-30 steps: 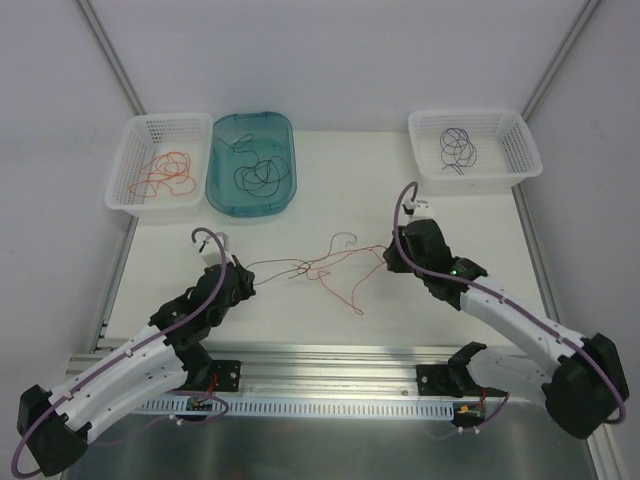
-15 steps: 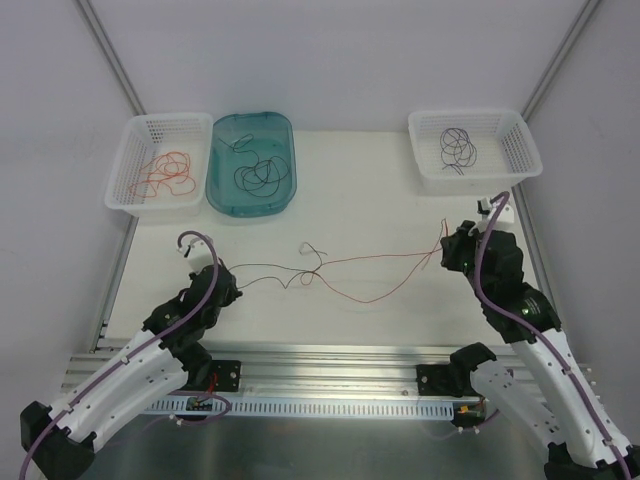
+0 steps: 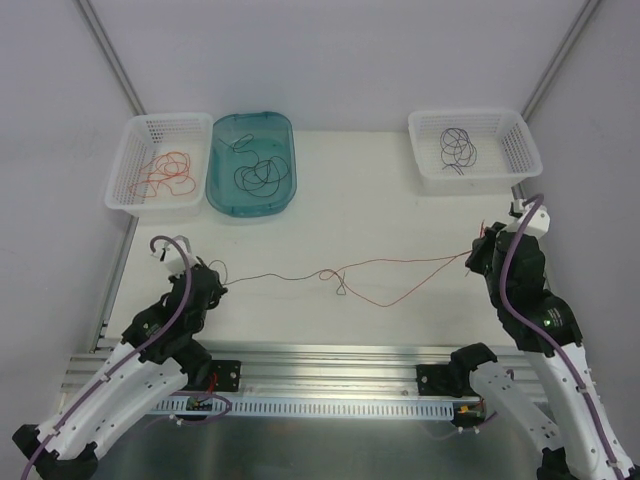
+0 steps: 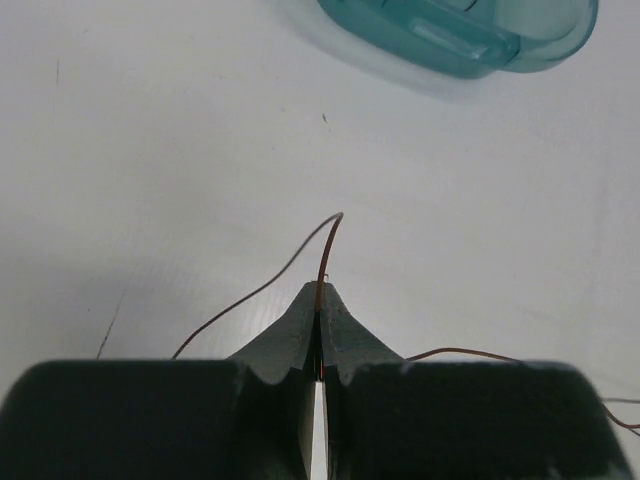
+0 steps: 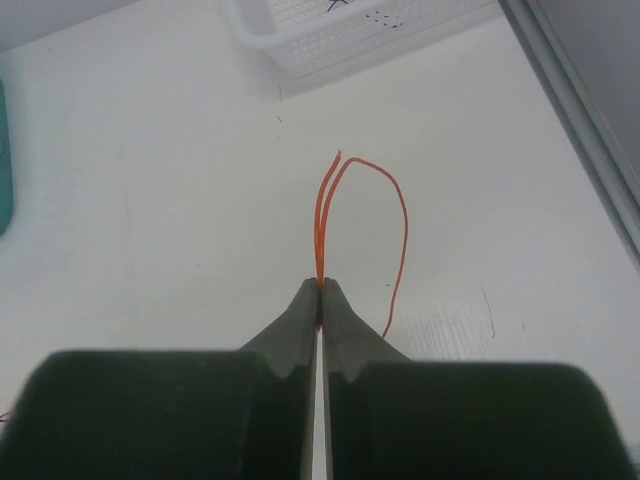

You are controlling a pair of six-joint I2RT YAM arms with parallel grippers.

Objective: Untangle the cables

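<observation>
Both arms sit wider apart than half a second ago, drawing the cables flatter across the bench. Your left end effector is pinched closed on a dark strand at 9 o'clock; your right end effector is clamped on the orange-red strand at 3 o'clock.

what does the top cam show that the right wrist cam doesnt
Only top external: the thin dark wire meeting the thin orange-red wire at a small loop mid-table, and the left white mesh basket. Only right wrist: the right pincer shut on that orange-red wire's doubled end. Both: the right white mesh basket and white tabletop.
</observation>
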